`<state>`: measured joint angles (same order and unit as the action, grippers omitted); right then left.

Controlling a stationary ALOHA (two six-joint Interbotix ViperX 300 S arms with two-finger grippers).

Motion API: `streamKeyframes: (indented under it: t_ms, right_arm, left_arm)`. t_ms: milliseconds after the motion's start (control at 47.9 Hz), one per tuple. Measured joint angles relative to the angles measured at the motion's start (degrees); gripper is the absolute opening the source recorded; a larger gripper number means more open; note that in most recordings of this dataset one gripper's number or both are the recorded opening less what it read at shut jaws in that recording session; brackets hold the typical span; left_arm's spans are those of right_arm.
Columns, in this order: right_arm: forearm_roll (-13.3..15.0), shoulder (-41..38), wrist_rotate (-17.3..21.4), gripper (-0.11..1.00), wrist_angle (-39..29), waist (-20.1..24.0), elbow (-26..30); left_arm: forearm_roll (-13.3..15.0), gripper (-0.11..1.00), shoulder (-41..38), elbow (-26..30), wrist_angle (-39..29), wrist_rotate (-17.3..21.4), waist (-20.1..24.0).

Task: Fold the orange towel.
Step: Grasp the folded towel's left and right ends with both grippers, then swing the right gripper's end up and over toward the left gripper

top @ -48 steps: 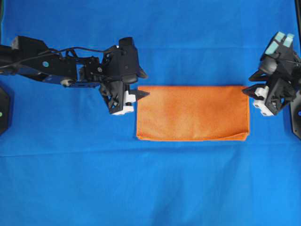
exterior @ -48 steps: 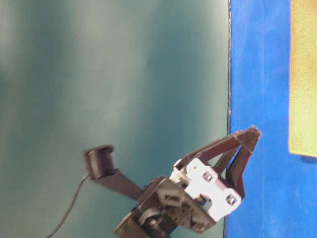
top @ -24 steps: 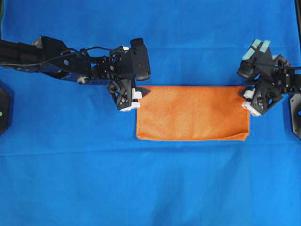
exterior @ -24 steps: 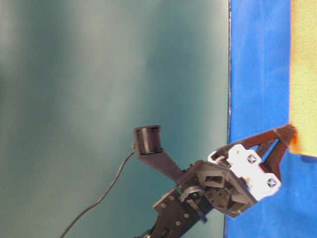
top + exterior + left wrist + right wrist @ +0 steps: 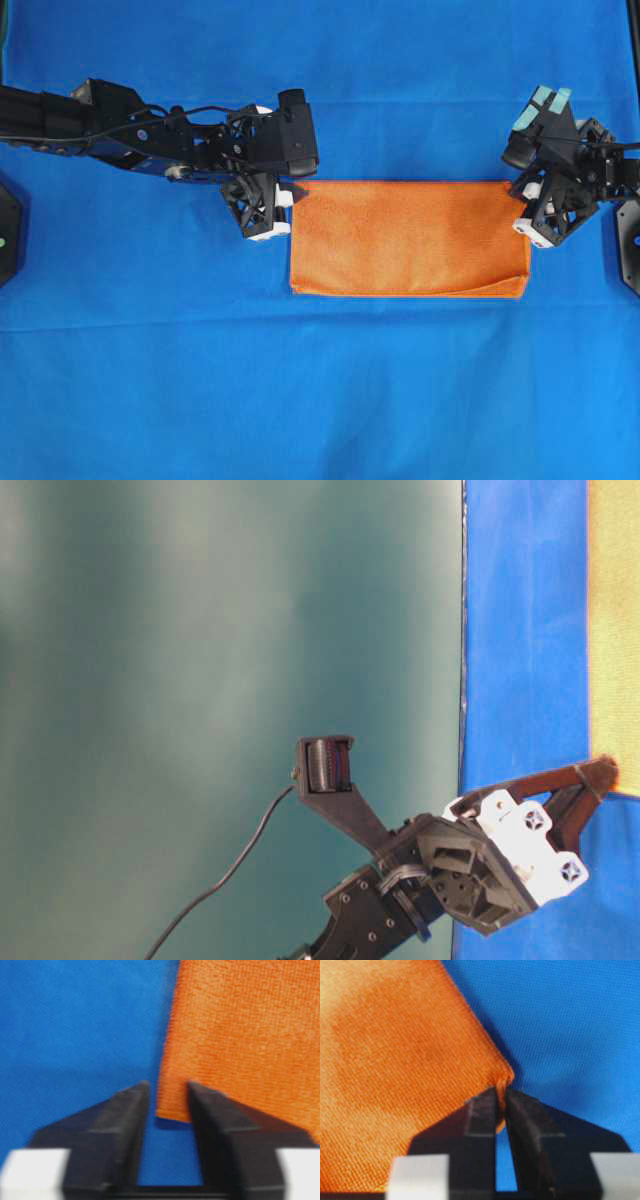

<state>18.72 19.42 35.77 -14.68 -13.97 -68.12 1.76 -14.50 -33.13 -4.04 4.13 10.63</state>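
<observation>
On the left, the left pincer [image 5: 293,190] sits at the orange towel [image 5: 408,238]'s far left corner, jaws narrowed with that corner between them, a sliver of gap showing. Centre: the towel lies spread out in a long rectangle on the blue surface [image 5: 320,390]. On the right, the right pincer [image 5: 522,192] is pinched tight on the far right corner.

We see the towel [image 5: 408,238] lying flat on the table cover [image 5: 320,400]. The left gripper [image 5: 291,195] sits at the towel's far left corner, and the right gripper [image 5: 519,198] at its far right corner.
</observation>
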Motion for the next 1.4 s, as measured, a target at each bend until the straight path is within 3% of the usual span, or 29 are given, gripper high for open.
streamKeyframes:
  t_ms: [125,585,982,1212,1400]
  right_arm:
    - [0.00,0.00,0.09,0.03,0.00,0.70,0.00]
    - [-0.18,2.55,0.18,0.04,-0.18,0.88,-0.09]
    - [-0.26,19.42,0.09,0.03,-12.04,3.96,1.85]
    - [-0.26,28.65,0.09,0.03,-18.28,7.56,3.43]
    - [-0.26,30.50,0.09,0.03,-19.34,8.26,3.43]
  left_arm:
    - [-0.09,0.02,-0.26,0.79,-0.88,0.00,0.00]
    - [-0.09,0.02,-0.09,3.25,-6.33,-0.26,0.09]
    - [-0.09,0.02,11.07,7.03,-17.23,-0.09,0.09]
    - [-0.09,0.02,16.17,7.03,-19.60,-0.09,-1.32]
    - [0.00,0.02,18.54,6.42,-19.86,-0.44,-1.85]
